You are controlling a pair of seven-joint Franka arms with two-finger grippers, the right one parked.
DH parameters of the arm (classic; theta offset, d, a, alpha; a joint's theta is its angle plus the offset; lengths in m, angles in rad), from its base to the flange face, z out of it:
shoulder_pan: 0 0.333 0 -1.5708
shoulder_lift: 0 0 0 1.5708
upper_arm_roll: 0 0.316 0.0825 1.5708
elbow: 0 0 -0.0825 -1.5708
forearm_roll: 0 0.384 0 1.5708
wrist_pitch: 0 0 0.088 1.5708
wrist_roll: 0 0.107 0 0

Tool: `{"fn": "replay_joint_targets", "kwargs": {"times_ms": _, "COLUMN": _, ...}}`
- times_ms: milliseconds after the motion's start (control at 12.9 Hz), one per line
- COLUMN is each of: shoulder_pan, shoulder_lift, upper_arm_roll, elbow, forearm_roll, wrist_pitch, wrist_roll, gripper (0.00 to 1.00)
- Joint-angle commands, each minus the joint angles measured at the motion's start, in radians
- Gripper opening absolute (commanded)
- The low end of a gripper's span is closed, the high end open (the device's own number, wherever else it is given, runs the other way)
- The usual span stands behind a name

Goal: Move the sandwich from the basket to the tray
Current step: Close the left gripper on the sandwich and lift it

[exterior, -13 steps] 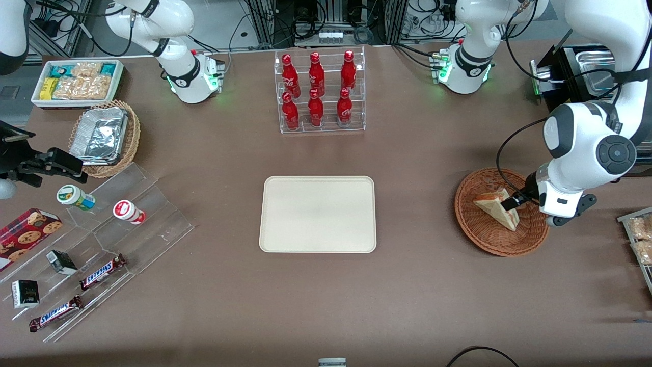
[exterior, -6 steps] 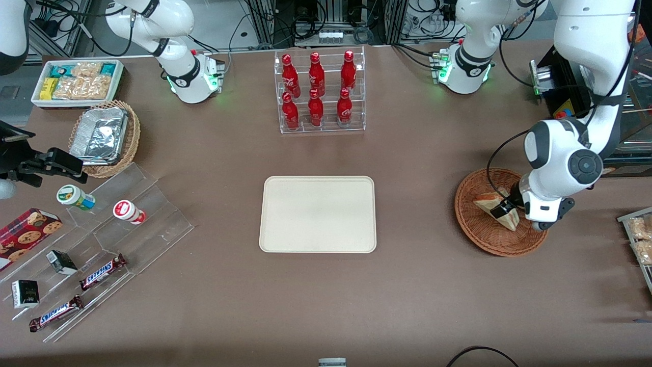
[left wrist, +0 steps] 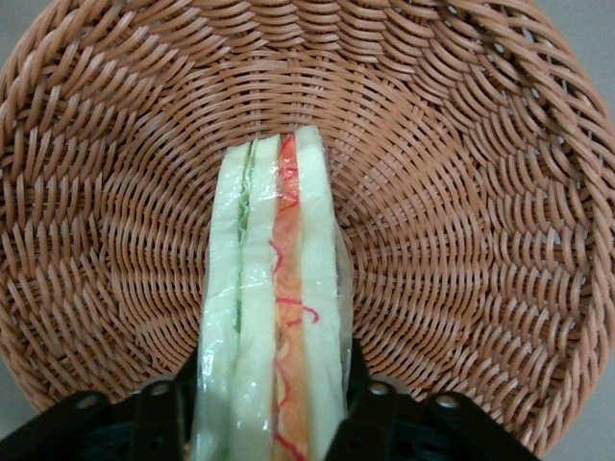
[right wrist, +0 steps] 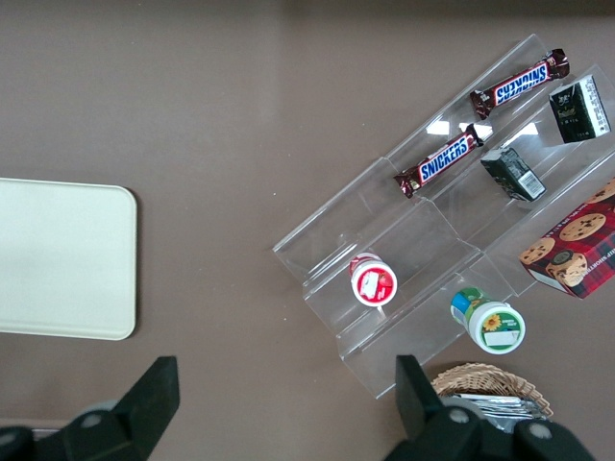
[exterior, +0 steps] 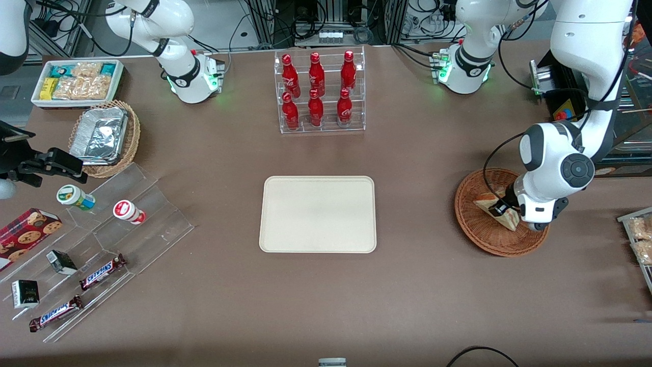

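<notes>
The sandwich (exterior: 488, 200) lies in the reddish-brown wicker basket (exterior: 479, 232), toward the working arm's end of the table. In the left wrist view the sandwich (left wrist: 274, 288) stands on edge, its white bread and red and green filling showing against the basket (left wrist: 115, 192) weave. My gripper (exterior: 501, 209) is low over the basket. Its black fingers (left wrist: 370, 403) press against both bread faces of the wedge, so the gripper (left wrist: 272, 423) is shut on it. The sandwich still rests in the basket. The cream tray (exterior: 318, 214) lies bare at the table's middle, and its end also shows as the tray (right wrist: 58, 259) in the right wrist view.
A clear rack of red bottles (exterior: 318, 92) stands farther from the front camera than the tray. Toward the parked arm's end are a tan basket with a foil container (exterior: 102, 135), a white snack bin (exterior: 76, 81) and an acrylic stand with candy bars (exterior: 102, 270). Packaged snacks (exterior: 639, 239) lie beside the basket.
The left arm has lowered over the basket. Its gripper has moved down to the sandwich and now sits around the wedge. The sandwich has stayed in the basket.
</notes>
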Motion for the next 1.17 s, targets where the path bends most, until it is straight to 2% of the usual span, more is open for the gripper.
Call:
{"fn": "replay_joint_targets", "kwargs": {"times_ms": 0, "shoulder_pan": -0.044, "shoulder_lift": -0.064, "upper_arm_roll": 0.003, "elbow": 0.011, "forearm_roll": 0.013, "wrist_pitch": -0.066, "wrist_roll": -0.018, "gripper": 0.34}}
{"fn": "replay_joint_targets", "kwargs": {"times_ms": 78, "shoulder_pan": -0.048, "shoulder_lift": -0.085, "upper_arm_roll": 0.002, "elbow": 0.026, "forearm_roll": 0.013, "wrist_pitch": -0.109, "wrist_roll": -0.018, "gripper": 0.29}}
{"fn": "replay_joint_targets", "kwargs": {"times_ms": 466, "shoulder_pan": -0.129, "shoulder_lift": -0.057, "upper_arm_roll": -0.007, "elbow": 0.328, "forearm_roll": 0.008, "wrist_pitch": -0.438, "wrist_roll": 0.034, "gripper": 0.27}}
{"fn": "replay_joint_targets", "kwargs": {"times_ms": 699, "shoulder_pan": -0.236, "shoulder_lift": 0.015, "upper_arm_roll": -0.007, "elbow": 0.407, "forearm_roll": 0.007, "wrist_pitch": -0.443, "wrist_roll": 0.088, "gripper": 0.27}}
{"fn": "replay_joint_targets", "kwargs": {"times_ms": 854, "shoulder_pan": -0.296, "shoulder_lift": 0.069, "upper_arm_roll": -0.007, "elbow": 0.471, "forearm_roll": 0.005, "wrist_pitch": -0.446, "wrist_roll": 0.089, "gripper": 0.17}}
{"fn": "replay_joint_targets", "kwargs": {"times_ms": 1010, "shoulder_pan": -0.368, "shoulder_lift": 0.124, "upper_arm_roll": -0.012, "elbow": 0.509, "forearm_roll": -0.011, "wrist_pitch": -0.434, "wrist_roll": 0.101, "gripper": 0.15}}
{"fn": "replay_joint_targets", "kwargs": {"times_ms": 1087, "shoulder_pan": -0.399, "shoulder_lift": 0.167, "upper_arm_roll": -0.021, "elbow": 0.543, "forearm_roll": -0.033, "wrist_pitch": -0.425, "wrist_roll": 0.1, "gripper": 0.1}}
